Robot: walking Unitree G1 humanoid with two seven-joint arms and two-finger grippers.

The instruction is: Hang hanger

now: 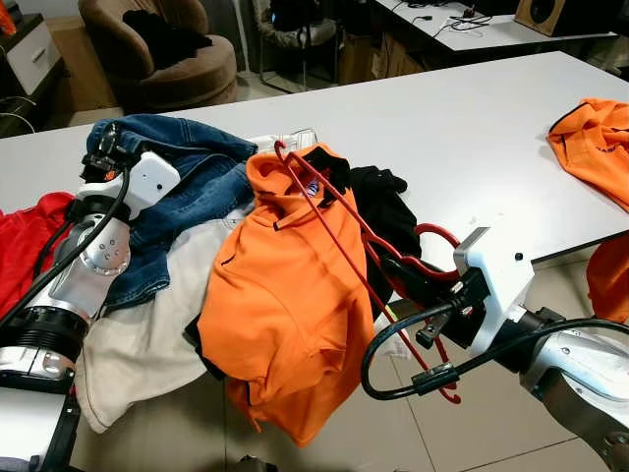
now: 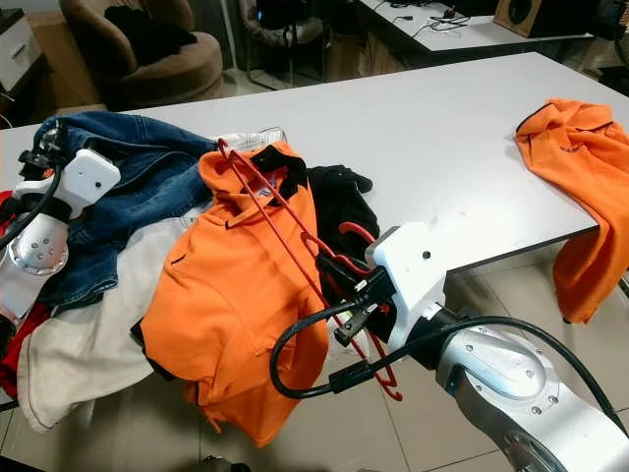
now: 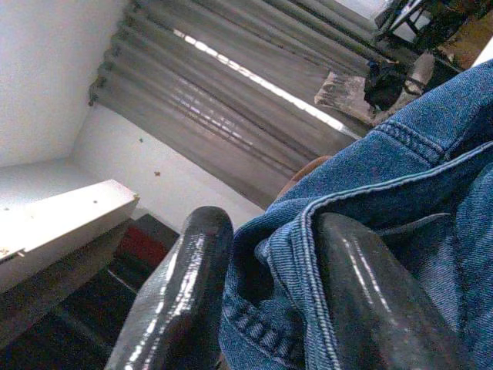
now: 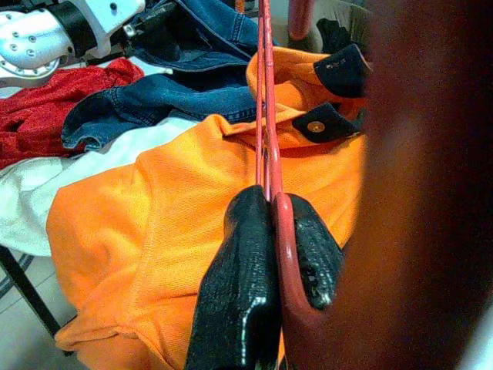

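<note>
The white tabletop (image 1: 472, 128) stretched wide before me, with a heap of clothes piled along its near edge. Largest in the heap was an orange polo shirt (image 1: 285, 295) with a dark collar, draped over the edge and hanging toward the floor. Beside it, toward my left, lay a pale cream garment (image 1: 147, 334), blue jeans (image 1: 197, 197) and a red cloth (image 1: 25, 241); a black garment (image 1: 388, 206) lay just on the other side of the polo. A second orange shirt (image 1: 595, 147) sat well apart at the far right of the tabletop, partly hanging off.

The red hanger (image 1: 334, 211) lay slanted across the polo shirt, its far end at the collar and its near end off the edge. My right tool (image 4: 269, 231) was clamped on the hanger's thin red wire, both black fingers (image 4: 239, 285) pressed against it. My left tool (image 3: 269, 293) was closed on a fold of the jeans, denim bunched between its fingers, at the far left of the heap.
</note>
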